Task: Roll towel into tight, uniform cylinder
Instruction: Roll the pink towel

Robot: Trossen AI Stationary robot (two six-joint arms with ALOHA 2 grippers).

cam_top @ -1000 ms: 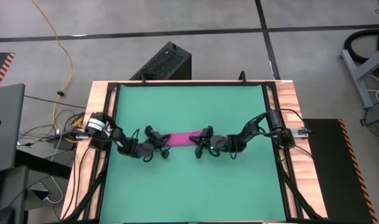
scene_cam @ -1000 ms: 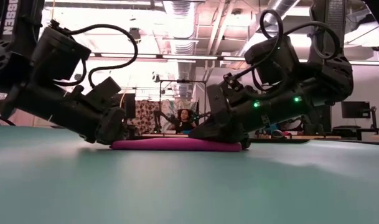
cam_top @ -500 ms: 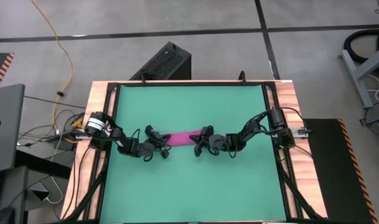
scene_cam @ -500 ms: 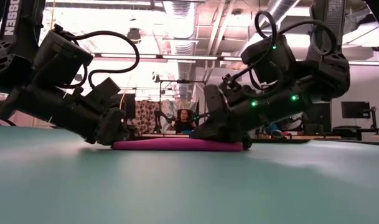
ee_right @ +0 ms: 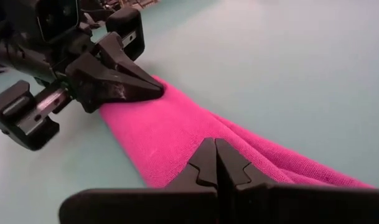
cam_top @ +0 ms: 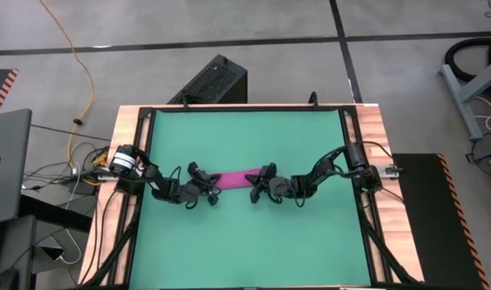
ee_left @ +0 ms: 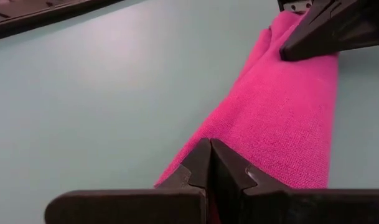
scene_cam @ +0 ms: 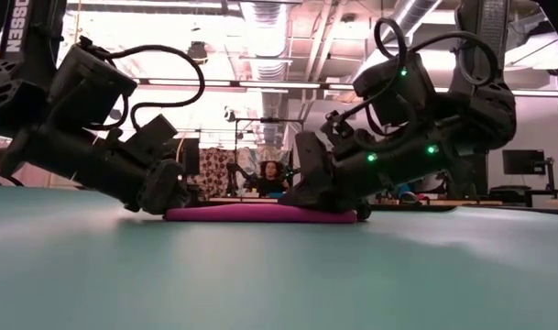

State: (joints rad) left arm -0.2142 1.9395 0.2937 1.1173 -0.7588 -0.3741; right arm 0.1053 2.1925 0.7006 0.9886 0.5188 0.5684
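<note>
high: towel (cam_top: 236, 176) lies mid green mat (cam_top: 245, 242), a narrow folded strip; left gripper (cam_top: 210, 187) at one end, right gripper (cam_top: 255, 187) at the other.
low: strip (scene_cam: 260, 213) is flat, not yet a cylinder; both arms lie low over its ends.
left wrist: fingers (ee_left: 209, 168) pinched together, tips on the cloth, holding nothing.
right wrist: fingers (ee_right: 215, 163) likewise closed, pressing the cloth.
step: you're mid-roll, I'd say.
next: open both grippers, and back the left one off from the towel.
</note>
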